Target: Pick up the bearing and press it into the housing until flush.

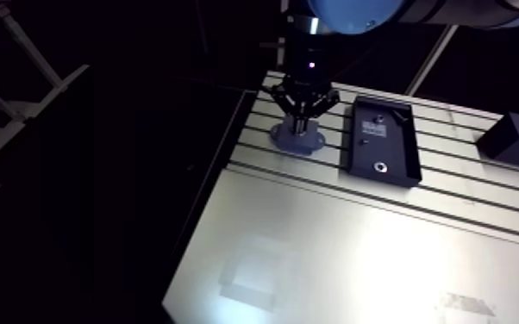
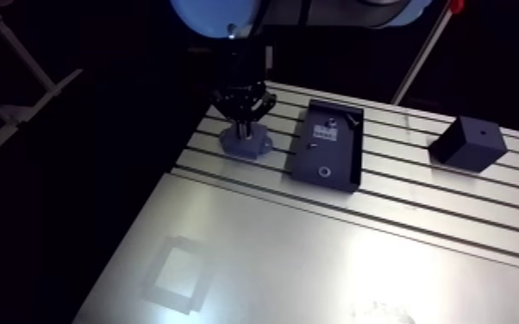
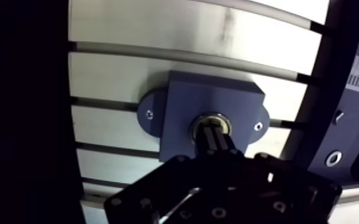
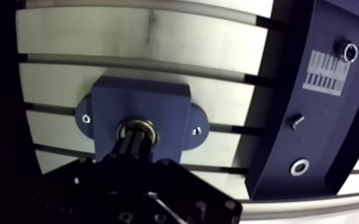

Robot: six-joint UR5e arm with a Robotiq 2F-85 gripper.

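I see the gripper [image 3: 213,133] straight above the housing [image 3: 212,95], its two fingers pressed together with nothing pinched between them, tips down on the bearing [image 3: 212,117]. The bearing sits in the housing's bore and only its metal ring shows around the fingertips. I cannot tell whether it is flush, because the fingers hide part of it. My worry is a push that lands off-centre, which would cock the ring and jam it in the bore. The narrow tips could also slip off the bearing, or a side load could nudge the housing along the slotted table [image 3: 158,30] towards the black tray [image 4: 313,131] nearby
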